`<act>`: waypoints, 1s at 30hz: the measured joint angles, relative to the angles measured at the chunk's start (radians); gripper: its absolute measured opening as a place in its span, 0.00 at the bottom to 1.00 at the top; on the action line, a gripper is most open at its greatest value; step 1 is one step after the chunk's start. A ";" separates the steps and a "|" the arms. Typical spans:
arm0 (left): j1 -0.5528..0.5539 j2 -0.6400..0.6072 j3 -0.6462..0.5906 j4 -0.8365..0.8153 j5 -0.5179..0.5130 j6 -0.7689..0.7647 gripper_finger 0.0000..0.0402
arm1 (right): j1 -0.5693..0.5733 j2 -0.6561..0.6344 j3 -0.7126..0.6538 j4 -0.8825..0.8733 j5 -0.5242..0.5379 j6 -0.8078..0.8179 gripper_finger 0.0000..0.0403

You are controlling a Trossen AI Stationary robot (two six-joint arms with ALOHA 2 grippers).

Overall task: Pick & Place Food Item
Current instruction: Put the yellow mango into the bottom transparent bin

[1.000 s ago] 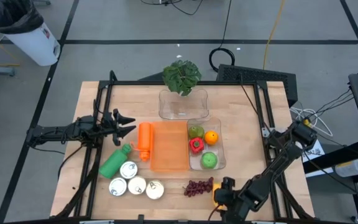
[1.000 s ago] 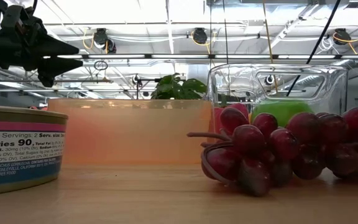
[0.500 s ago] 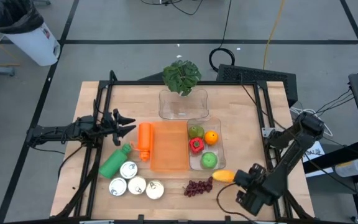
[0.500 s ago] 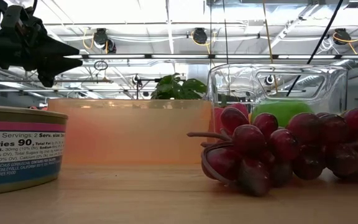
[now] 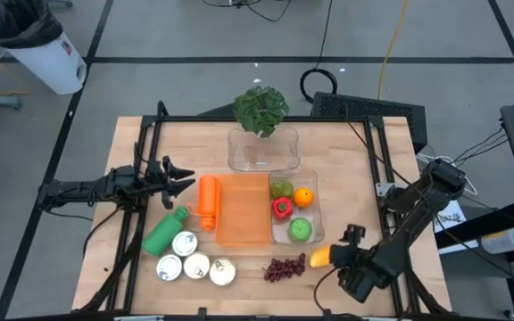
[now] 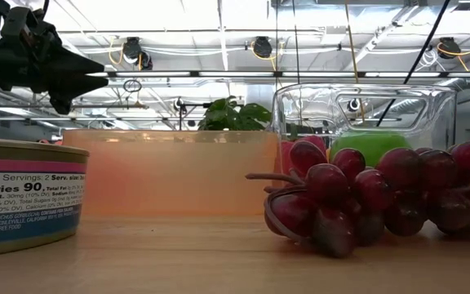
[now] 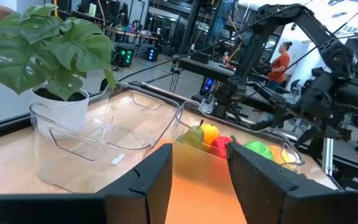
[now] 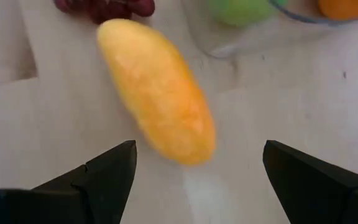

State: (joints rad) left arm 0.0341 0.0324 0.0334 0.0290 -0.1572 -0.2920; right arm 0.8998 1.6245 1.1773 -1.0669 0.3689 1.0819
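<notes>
A yellow oblong fruit (image 8: 157, 90) lies on the wooden table (image 5: 355, 169), just right of a bunch of red grapes (image 5: 284, 267) and near a clear bin (image 5: 317, 209) that holds several fruits. My right gripper (image 8: 197, 180) hangs open above the fruit's near end, pointing steeply down. Its fingers stand wide on either side without touching the fruit; the high view shows this gripper (image 5: 339, 251) partly covering the fruit (image 5: 318, 257). My left gripper (image 5: 186, 177) waits open at the table's left side, level above the table, holding nothing.
An orange tray (image 5: 244, 209) lies in the middle, with an orange bottle (image 5: 207, 202), a green bottle (image 5: 165, 232) and four cans (image 5: 194, 265) to its left. An empty clear bin (image 5: 263, 150) and a potted plant (image 5: 261, 109) stand at the far edge.
My right gripper has moved from the near edge farther in over the table, risen a little and tipped to point more steeply down, staying open. The yellow fruit, seen beside it near the front edge, now lies farther in, by the grapes. My left gripper's fingers have drawn slightly closer.
</notes>
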 joint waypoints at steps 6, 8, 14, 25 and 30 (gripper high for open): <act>0.000 0.000 0.000 0.000 0.000 0.000 0.46 | -0.024 0.000 -0.109 0.248 -0.016 -0.212 0.83; 0.000 0.000 0.000 0.000 0.000 0.000 0.48 | -0.029 0.000 -0.145 0.329 -0.053 -0.250 0.83; 0.000 0.000 0.000 0.000 0.000 0.000 0.51 | -0.029 0.000 -0.242 0.478 -0.112 -0.241 0.83; 0.000 0.000 0.000 0.000 0.000 0.000 0.48 | -0.030 0.000 -0.275 0.595 -0.111 -0.253 0.83; 0.000 0.000 0.000 0.000 0.000 0.000 0.45 | -0.030 0.000 -0.273 0.609 -0.112 -0.286 0.80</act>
State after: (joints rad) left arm 0.0341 0.0326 0.0334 0.0292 -0.1574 -0.2920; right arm 0.8700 1.6245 0.9039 -0.4575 0.2569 0.7958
